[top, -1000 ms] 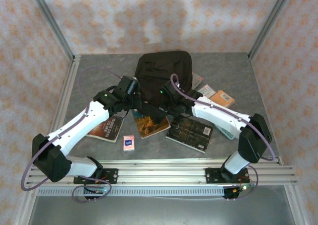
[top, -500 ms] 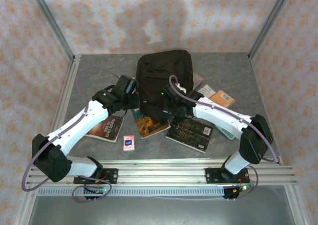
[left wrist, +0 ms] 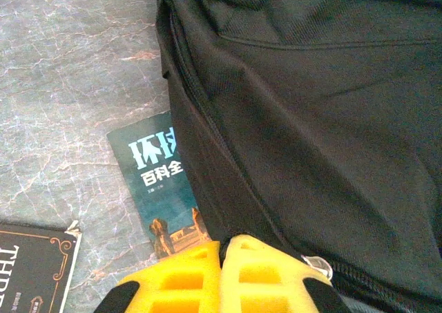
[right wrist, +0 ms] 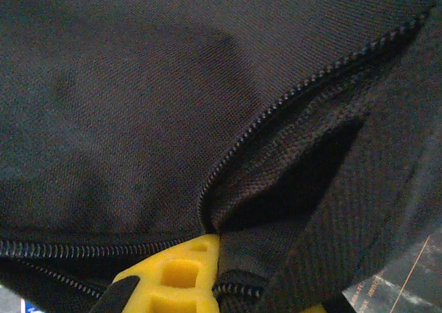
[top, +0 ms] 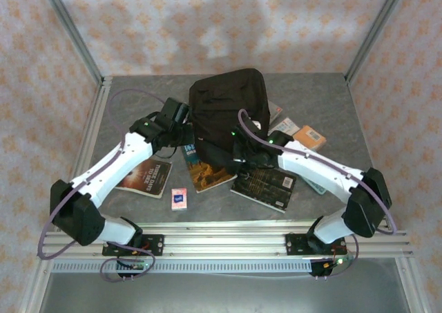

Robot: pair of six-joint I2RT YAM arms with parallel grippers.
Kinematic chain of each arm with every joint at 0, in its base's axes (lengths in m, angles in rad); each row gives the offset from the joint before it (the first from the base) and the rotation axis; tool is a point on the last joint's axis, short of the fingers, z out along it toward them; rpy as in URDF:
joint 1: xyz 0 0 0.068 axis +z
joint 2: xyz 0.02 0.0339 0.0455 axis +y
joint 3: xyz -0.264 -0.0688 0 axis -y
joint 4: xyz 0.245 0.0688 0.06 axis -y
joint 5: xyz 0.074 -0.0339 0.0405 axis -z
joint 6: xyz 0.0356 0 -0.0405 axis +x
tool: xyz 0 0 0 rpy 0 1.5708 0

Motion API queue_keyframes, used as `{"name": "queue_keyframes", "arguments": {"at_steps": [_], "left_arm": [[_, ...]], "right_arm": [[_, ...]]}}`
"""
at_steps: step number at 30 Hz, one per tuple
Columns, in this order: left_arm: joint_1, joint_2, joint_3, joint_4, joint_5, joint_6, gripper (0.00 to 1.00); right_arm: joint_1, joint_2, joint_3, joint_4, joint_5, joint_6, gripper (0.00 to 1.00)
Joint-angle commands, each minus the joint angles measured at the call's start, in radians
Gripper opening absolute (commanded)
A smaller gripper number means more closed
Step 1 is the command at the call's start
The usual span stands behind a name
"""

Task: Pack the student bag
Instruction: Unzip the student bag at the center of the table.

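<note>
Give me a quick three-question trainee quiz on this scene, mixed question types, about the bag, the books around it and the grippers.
1. True or false: in the right wrist view, the zipper of the large black soft fabric backpack is partly open.
2. In the left wrist view, what lies partly under the backpack's edge?
A. a teal-covered paperback book
B. a small red card box
C. an orange book
3. One word: the left gripper, with yellow fingers at the backpack's lower edge, is open or shut?

Key
1. True: the teeth gape, showing a dark gap.
2. A
3. Shut: the fingers press together.
</note>
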Motion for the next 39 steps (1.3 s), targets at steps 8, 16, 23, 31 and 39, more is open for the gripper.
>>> {"name": "queue_keyframes", "arguments": {"at_steps": [8,16,23,31,39], "left_arm": [[0.099,0.083,0.084,-0.015,-0.155,0.019,0.00],[0.139,0.098,0.090,-0.008,-0.146,0.021,0.00],[0.178,0.203,0.191,-0.022,-0.155,0.027,0.00],[0.221,0.281,0.286,-0.039,-0.173,0.039,0.00],[0.260,0.364,0.353,-0.021,-0.144,0.042,0.00]], "right_arm": [[-0.012,-0.064,-0.062,-0.169,0.072,-0.114,0.00],[-0.027,-0.063,-0.050,-0.188,0.096,-0.145,0.00],[-0.028,-0.082,-0.058,-0.185,0.081,-0.185,0.00],[-0.033,-0.100,-0.064,-0.201,0.090,-0.202,0.00],[-0.051,-0.111,-0.063,-0.201,0.067,-0.233,0.00]]}}
